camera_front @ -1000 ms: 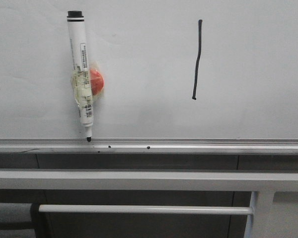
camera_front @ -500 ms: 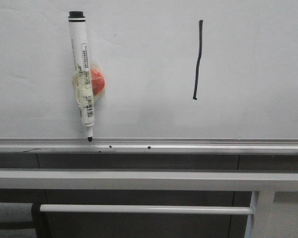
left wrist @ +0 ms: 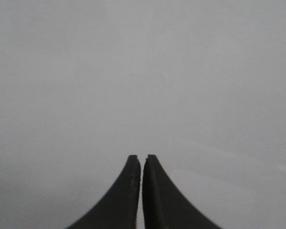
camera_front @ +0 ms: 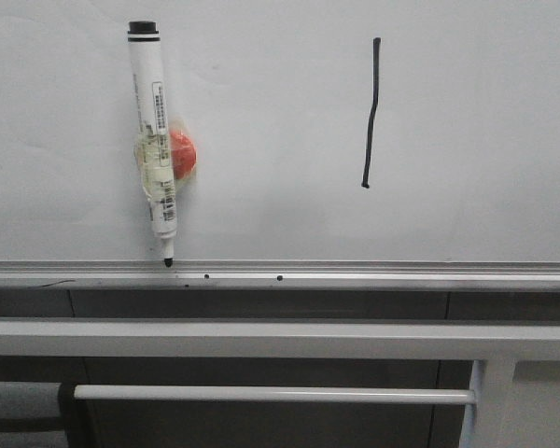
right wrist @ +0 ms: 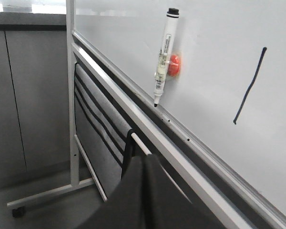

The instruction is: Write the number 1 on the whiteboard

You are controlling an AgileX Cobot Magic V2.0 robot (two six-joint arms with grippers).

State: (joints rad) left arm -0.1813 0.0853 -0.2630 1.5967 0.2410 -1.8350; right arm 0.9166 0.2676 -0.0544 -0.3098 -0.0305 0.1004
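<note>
While both arms stay out of the front view, the scene reads as follows.
Whiteboard (camera_front: pixel 261 93): glossy white-grey panel with a silver rail along its lower edge.
Number 1 (camera_front: pixel 371 112): thin, slightly wavy black stroke on the whiteboard, well right of the marker pen.
Marker pen (camera_front: pixel 154 140): stuck to the whiteboard by an orange magnet (camera_front: pixel 183 153), tip down, just above the rail.
Left gripper (left wrist: pixel 141 158): fingers pressed together, holding nothing.
Right gripper (right wrist: pixel 145 160): fingers pressed together, holding nothing, well apart from the whiteboard.

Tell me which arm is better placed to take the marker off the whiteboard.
Probably the right: the right tool, shut, faces the marker and the number 1 on the whiteboard. The left tool, also shut, sees only a blank grey surface.
</note>
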